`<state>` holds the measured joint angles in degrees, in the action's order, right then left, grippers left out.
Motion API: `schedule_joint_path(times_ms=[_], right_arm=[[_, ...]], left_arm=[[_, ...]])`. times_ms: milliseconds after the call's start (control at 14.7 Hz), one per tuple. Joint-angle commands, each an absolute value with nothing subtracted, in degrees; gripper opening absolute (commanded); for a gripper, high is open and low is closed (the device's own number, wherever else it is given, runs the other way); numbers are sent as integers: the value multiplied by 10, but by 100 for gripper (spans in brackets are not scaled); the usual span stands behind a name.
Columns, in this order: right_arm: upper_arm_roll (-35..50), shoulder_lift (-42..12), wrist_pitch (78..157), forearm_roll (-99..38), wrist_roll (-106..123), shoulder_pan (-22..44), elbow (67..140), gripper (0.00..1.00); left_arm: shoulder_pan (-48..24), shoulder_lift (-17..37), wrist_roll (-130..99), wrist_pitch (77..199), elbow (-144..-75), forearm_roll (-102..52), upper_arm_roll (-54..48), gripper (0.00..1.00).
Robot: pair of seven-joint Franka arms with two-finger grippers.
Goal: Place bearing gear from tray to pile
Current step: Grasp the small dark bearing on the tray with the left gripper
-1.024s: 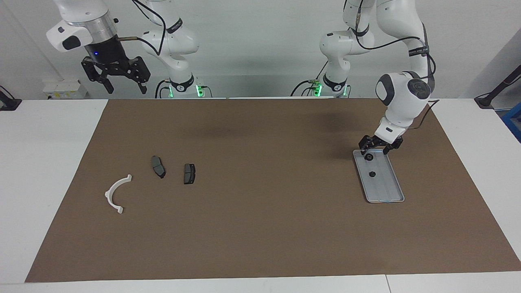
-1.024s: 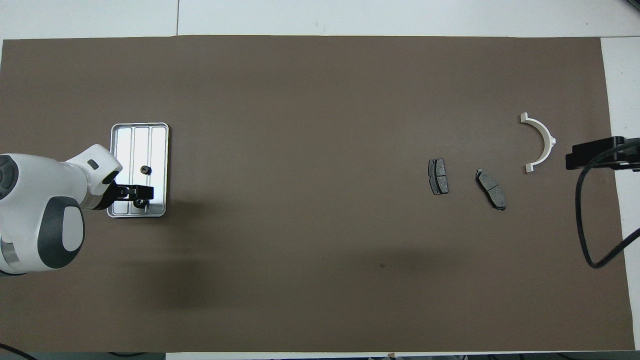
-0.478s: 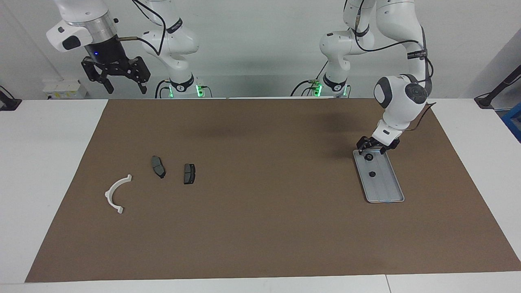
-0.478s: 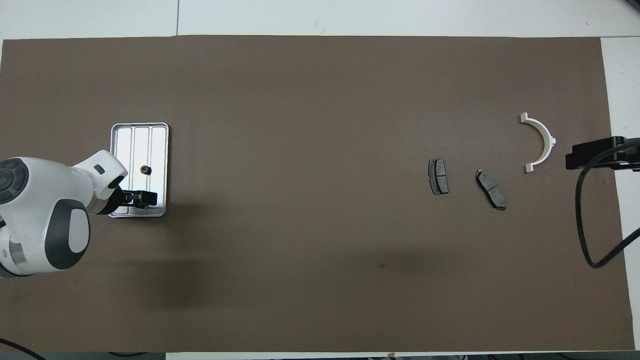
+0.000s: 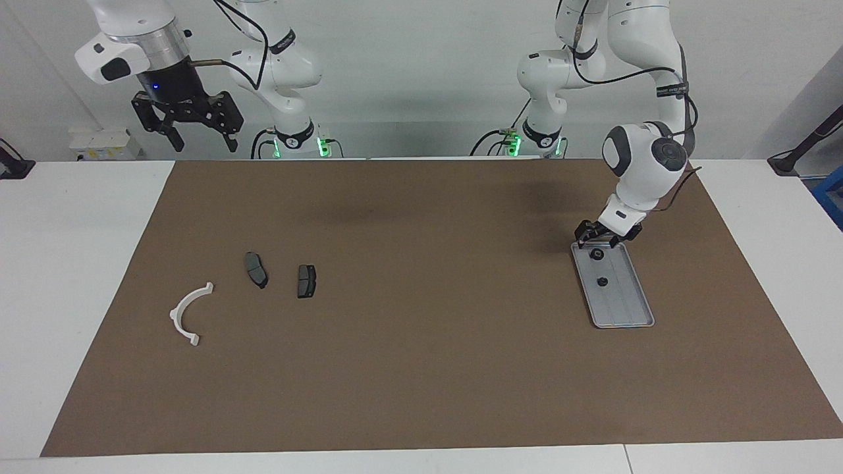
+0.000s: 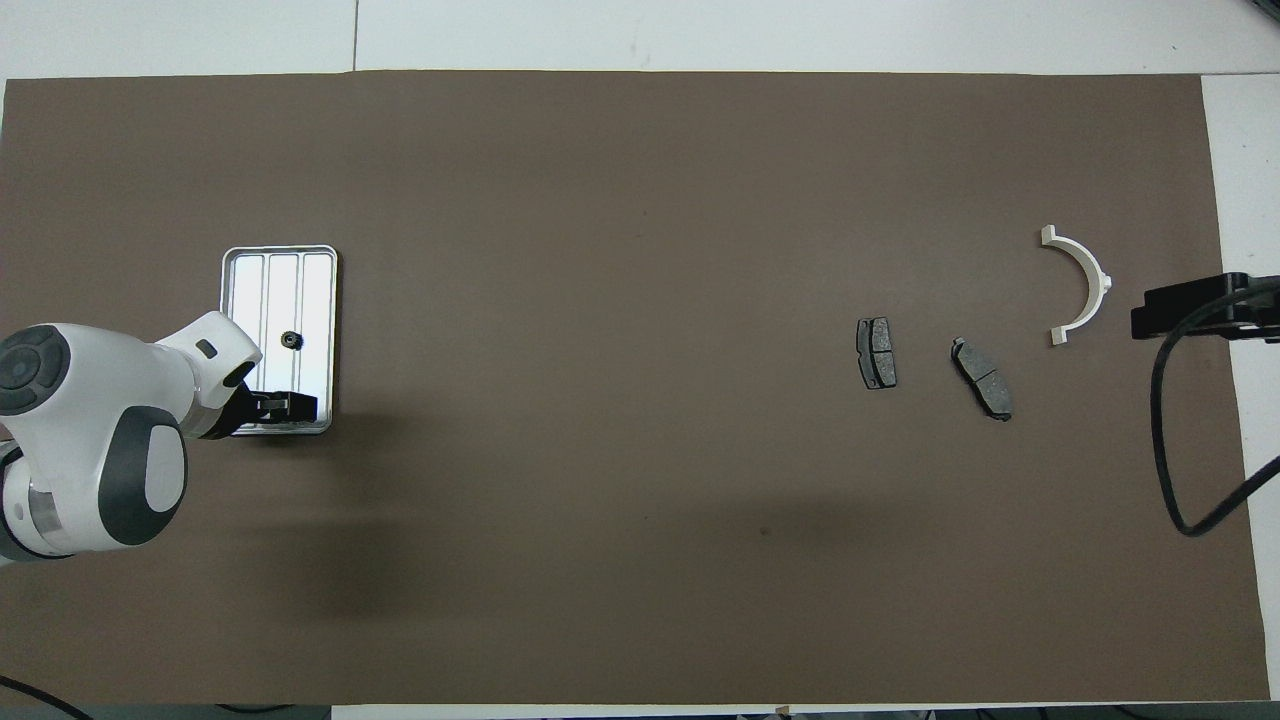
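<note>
Left end effector at tray's robot-side rim.

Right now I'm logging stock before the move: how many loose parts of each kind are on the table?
Small dark gears in the tray: 2
Dark brake pads: 2
White plastic arc: 1
Total: 5

Two small black gears are sitting on one metal tray. Two dark pads and one white arc are lying well apart from the tray.
</note>
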<state>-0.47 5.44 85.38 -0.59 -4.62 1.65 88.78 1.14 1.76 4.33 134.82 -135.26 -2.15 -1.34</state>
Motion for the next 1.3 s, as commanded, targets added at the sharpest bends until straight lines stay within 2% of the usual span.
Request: schedule_joint_path(times_ms=[0, 955, 1092, 1160, 1228], right_arm=[[-1, 65, 848, -8, -36, 8, 898, 100], [3, 66, 830, -8, -33, 14, 898, 100], [4, 66, 830, -8, -33, 15, 897, 100], [4, 66, 831, -8, -33, 15, 897, 100], [4, 66, 832, -7, -33, 15, 897, 100]], left_arm=[[15, 18, 48, 1375, -1363, -14, -12, 94], [14, 37, 49, 1398, -1363, -14, -12, 91], [14, 37, 49, 1399, -1363, -14, -12, 79], [14, 37, 48, 1399, -1363, -14, -12, 68], [14, 37, 48, 1399, -1363, -14, -12, 61]])
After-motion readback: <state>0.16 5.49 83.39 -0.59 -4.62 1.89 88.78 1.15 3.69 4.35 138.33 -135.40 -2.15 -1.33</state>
